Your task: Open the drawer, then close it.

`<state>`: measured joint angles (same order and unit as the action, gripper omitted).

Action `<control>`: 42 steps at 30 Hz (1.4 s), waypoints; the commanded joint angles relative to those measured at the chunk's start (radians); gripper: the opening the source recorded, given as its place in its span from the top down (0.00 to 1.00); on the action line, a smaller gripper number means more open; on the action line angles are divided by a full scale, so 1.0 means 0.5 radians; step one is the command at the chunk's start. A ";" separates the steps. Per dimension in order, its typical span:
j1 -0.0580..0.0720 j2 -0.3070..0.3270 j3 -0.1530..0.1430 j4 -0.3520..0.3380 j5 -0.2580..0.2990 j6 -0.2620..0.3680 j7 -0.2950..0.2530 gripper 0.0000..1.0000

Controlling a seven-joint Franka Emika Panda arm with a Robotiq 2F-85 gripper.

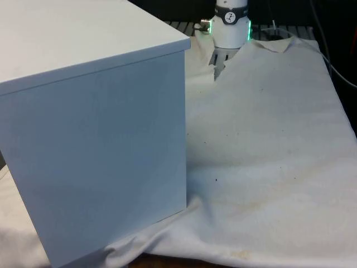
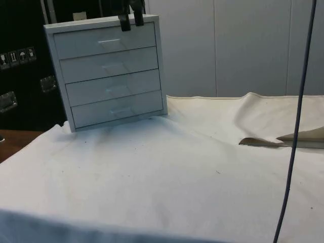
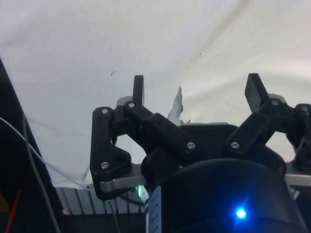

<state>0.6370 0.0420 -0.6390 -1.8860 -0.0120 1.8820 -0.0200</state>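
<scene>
the chest (image 2: 110, 71) stands on the cloth (image 2: 167, 172) at one end of the table, the one big obstacle. in the side view its four drawer fronts face open cloth, all flush, so the way in front of them is free. the gripper (image 2: 131, 20) hangs high over open cloth, away from the chest, fingers (image 3: 138, 90) spread with bare cloth between them. a blue cable (image 2: 296, 116) hangs down near the side camera. the cloth's far edge (image 2: 283, 140) is folded up, well apart from the chest. in the front view the chest's blank side (image 1: 106, 156) blocks the front view's left; the right is open cloth.
</scene>
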 commanded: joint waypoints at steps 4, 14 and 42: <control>0.004 -0.010 0.008 0.006 -0.038 -0.022 -0.040 0.00; 0.006 -0.034 0.012 0.002 -0.056 -0.022 -0.188 0.00; -0.010 -0.032 -0.032 -0.018 -0.024 0.158 -0.592 0.00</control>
<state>0.6320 0.0260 -0.6550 -1.8950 -0.0240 1.9610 -0.3160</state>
